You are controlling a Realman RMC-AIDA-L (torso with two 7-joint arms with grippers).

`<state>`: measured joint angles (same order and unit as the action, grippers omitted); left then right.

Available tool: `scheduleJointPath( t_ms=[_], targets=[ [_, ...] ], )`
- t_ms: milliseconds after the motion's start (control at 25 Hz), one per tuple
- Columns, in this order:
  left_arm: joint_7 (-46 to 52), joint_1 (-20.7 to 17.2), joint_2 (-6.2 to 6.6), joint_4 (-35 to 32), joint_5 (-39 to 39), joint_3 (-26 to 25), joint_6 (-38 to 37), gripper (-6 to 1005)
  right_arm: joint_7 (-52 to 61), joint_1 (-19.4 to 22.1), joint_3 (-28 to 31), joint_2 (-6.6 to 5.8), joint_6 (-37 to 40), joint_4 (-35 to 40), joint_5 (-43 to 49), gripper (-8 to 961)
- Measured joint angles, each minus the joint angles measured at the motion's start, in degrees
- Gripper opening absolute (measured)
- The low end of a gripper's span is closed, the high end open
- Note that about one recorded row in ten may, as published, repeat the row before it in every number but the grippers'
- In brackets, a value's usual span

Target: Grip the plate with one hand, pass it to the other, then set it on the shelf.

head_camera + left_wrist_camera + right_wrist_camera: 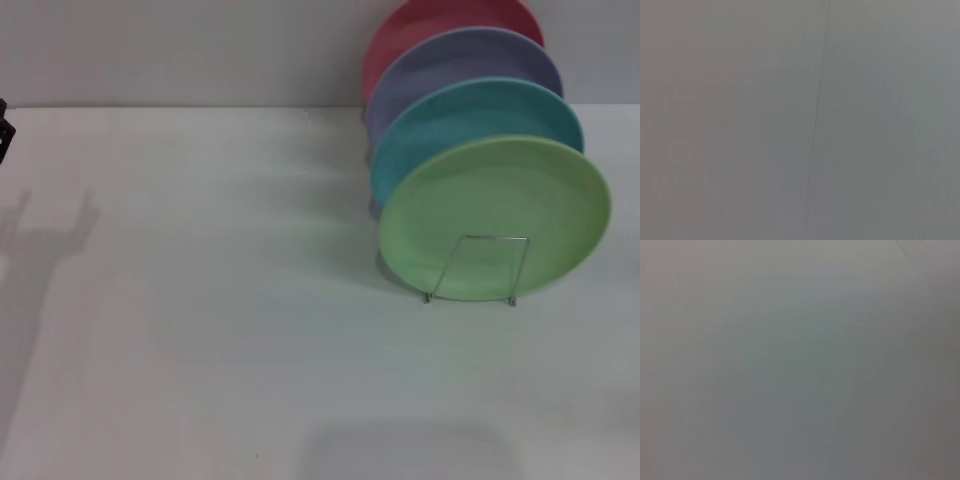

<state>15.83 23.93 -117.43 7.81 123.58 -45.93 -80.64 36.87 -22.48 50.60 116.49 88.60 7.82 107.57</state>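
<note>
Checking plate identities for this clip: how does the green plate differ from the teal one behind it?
The light green round plastic plate stands frontmost in the silver wire rack, fully visible; the teal round plate stands behind it, partly hidden and farther back. Both are upright, tilted and similar in width.

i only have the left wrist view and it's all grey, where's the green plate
observer: the plate stands on edge in the shelf, at the front of a row on the right side of the table.
operator: anything behind it
observer: three more plates, a teal plate, then a lavender plate, then a red plate.
operator: is a gripper near it
observer: no. only a black sliver of the left gripper shows at the head view's far left edge, well away from the plate. the right gripper is not in view.
</note>
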Motion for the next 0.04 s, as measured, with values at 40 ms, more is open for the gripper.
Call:
scheduleJointPath(
  t_ms=[40],
  targets=[
    [0.0, 0.0, -0.11, -0.2, 0.0, -0.1, 0.3, 846, 0.0, 0.0, 0.0, -0.01, 0.0, -0.2, 0.0, 639]
  ],
)
